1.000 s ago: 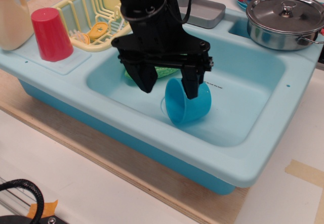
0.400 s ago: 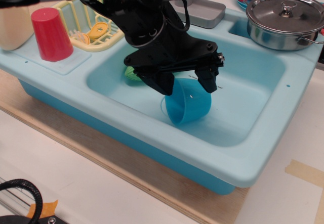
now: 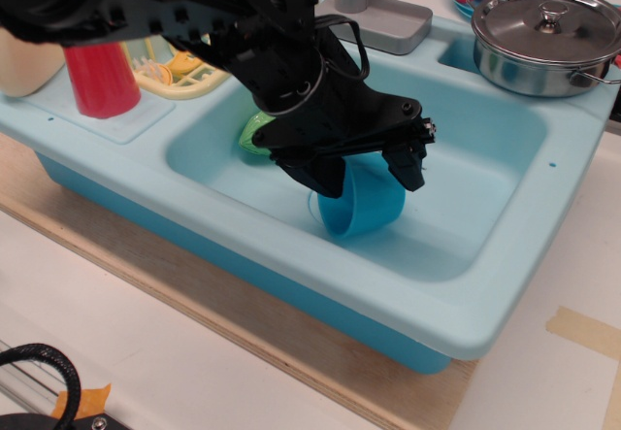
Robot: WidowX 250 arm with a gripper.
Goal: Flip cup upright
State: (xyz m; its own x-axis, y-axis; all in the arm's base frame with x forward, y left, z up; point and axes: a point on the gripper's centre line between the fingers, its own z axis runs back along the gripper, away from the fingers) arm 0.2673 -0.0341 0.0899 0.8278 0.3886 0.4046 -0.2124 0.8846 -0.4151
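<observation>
The blue cup (image 3: 367, 213) lies tilted on its side on the floor of the pale blue sink (image 3: 485, 173), near the front wall. Its upper part is hidden behind my black gripper (image 3: 367, 173). The gripper comes down from the upper left and hangs over the cup. One finger (image 3: 325, 176) is at the cup's left side and the other finger (image 3: 408, 165) at its right. The jaws stand apart and straddle the cup. I cannot see them pressing on it.
A red tumbler (image 3: 97, 81) stands upside down on the left counter beside a yellow dish rack (image 3: 184, 69) and a cream jug (image 3: 17, 61). A green object (image 3: 252, 132) lies at the basin's back left. A lidded steel pot (image 3: 543, 37) is at the back right, a grey faucet base (image 3: 383, 15) behind.
The arm has leaned further over from the left and come down. The fingers have shifted right, from beside the cup's mouth to either side of the cup. The cup has stayed put.
</observation>
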